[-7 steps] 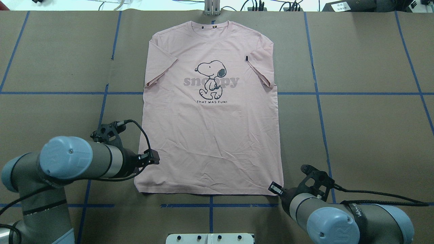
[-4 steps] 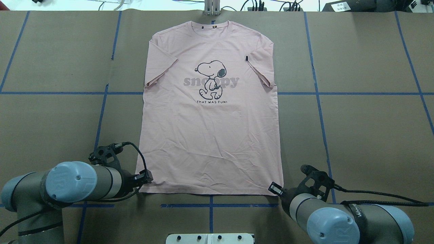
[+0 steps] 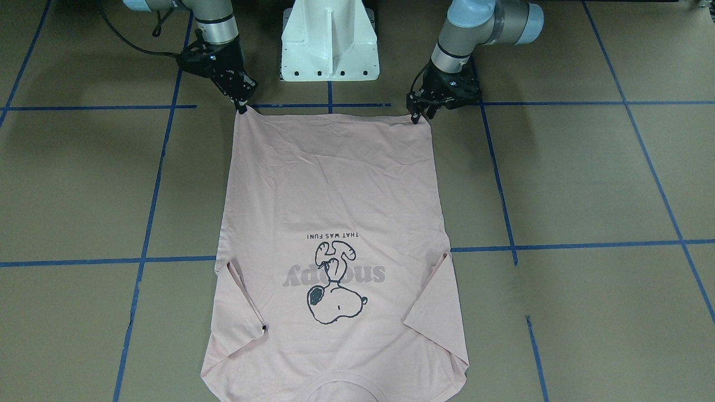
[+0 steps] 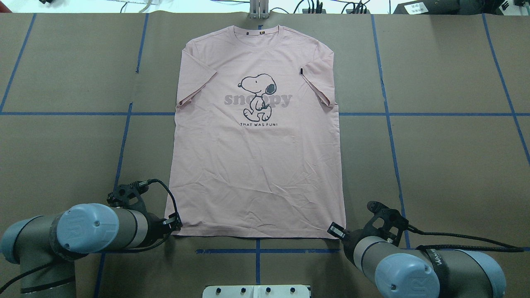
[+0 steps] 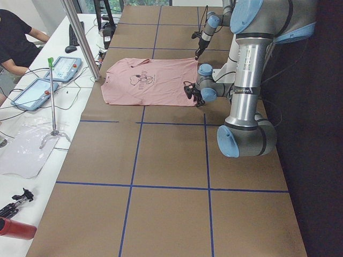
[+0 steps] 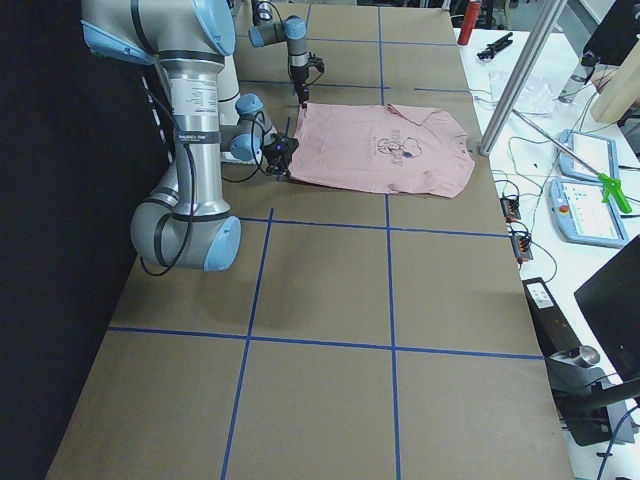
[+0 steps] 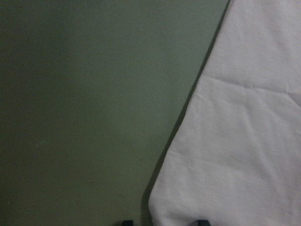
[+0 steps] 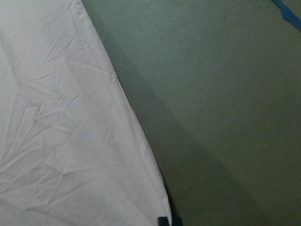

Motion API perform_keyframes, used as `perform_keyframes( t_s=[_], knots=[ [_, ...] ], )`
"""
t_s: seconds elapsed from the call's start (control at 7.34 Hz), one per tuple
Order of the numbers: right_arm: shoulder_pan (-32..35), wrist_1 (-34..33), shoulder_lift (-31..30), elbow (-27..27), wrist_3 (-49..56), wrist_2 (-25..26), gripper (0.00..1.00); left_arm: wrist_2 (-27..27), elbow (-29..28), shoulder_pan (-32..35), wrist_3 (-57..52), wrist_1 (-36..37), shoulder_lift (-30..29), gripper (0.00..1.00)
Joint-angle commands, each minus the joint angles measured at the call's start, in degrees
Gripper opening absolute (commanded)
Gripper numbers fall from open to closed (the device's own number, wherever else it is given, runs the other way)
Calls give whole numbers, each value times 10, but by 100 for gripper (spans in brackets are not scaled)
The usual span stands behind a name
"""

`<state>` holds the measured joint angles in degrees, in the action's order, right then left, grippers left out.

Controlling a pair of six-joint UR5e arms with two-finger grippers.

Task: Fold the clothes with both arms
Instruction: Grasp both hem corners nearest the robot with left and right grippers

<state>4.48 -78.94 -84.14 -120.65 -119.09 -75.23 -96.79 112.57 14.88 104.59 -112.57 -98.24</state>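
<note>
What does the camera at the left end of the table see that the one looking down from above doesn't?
Only the left side view shows a person in a black shirt, two handheld screens with cables, and a red cylinder. Only the overhead view lets you read the words THAT WAS FUN! on the shirt. Both show the pink T-shirt lying flat, the blue tape lines, and the left gripper and right gripper at its two bottom corners.
</note>
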Motion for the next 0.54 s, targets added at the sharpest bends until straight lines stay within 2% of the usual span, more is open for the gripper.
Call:
perform_keyframes(
  t_s=[0.0, 0.27, 0.41],
  knots=[
    [0, 0, 0, 0, 0, 0, 0, -2, 14, -1, 3, 3, -2, 0],
    [-3, -1, -4, -13, 0, -1, 0, -2, 38, -23, 35, 17, 2, 0],
    [-24, -1, -33, -54, -3, -1, 0, -2, 74, -48, 45, 60, 2, 0]
  ],
)
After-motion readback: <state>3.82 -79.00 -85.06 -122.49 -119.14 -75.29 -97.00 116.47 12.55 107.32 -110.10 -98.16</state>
